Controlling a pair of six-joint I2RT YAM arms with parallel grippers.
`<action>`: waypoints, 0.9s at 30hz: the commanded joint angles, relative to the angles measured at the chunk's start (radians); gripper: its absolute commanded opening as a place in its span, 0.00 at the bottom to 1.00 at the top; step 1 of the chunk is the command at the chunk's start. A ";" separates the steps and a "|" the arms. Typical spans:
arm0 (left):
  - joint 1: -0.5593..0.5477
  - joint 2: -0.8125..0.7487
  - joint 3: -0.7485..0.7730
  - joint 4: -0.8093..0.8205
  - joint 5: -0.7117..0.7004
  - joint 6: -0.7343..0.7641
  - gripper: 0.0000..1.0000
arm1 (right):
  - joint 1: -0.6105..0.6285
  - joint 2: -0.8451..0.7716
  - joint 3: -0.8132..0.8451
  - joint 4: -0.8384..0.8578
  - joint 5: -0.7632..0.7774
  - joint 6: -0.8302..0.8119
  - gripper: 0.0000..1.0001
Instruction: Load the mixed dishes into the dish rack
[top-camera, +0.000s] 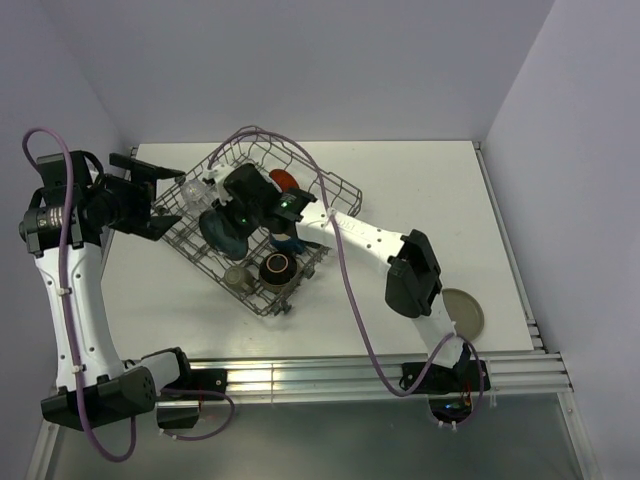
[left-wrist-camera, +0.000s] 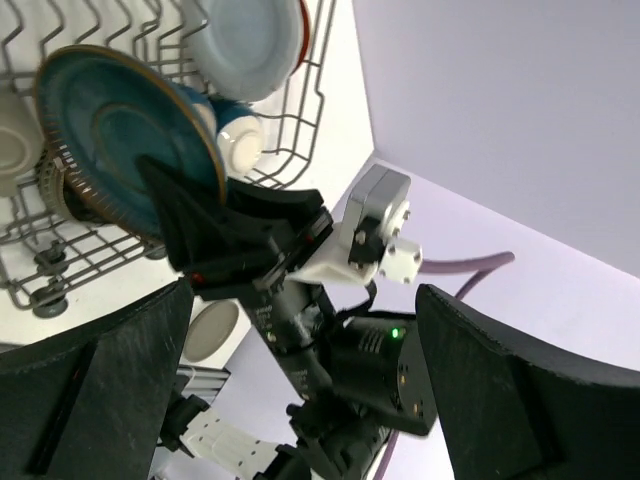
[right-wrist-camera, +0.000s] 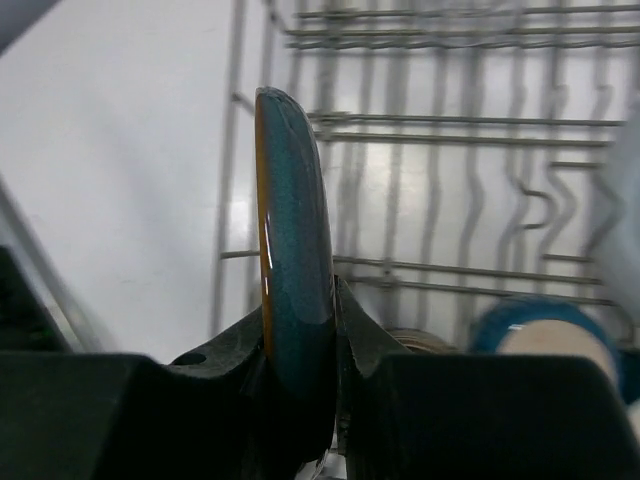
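Most of the loading looks done. The dish rack (top-camera: 345, 187) already holds a pale blue-white plate (left-wrist-camera: 245, 40) at its far wall, a red plate (top-camera: 283, 179) behind that, a blue cup (left-wrist-camera: 236, 140) on its side near the middle, a dark bowl (top-camera: 277, 267) at its near corner, and what looks like a clear glass (top-camera: 195, 195) at its left side.

The right claw (right-wrist-camera: 300, 340) is above the rack, pinching the rim of a teal plate (right-wrist-camera: 295, 200) between its two fingers. The plate is held upright on edge over the wires, above the left part of the rack next to the clear glass. Its lower edge is not yet down between the tines, so I judge this plate as being placed rather than set down.

The left claw (left-wrist-camera: 305, 300) hangs just outside the rack's left side, spread wide and holding nothing.

One beige plate (top-camera: 463, 311) lies flat on the table (top-camera: 430, 200), well apart from the rack on its right. By my reading it is the last dish left to load, once the teal plate is let go.
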 joint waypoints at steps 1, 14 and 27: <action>-0.002 0.019 0.040 0.071 0.041 0.004 0.99 | -0.032 -0.067 0.079 0.059 0.100 -0.089 0.00; -0.002 -0.011 -0.127 0.069 0.083 0.032 0.99 | -0.133 0.117 0.214 0.066 0.346 -0.194 0.00; -0.002 0.022 -0.121 0.054 0.103 0.084 0.99 | -0.134 0.239 0.266 0.068 0.338 -0.200 0.00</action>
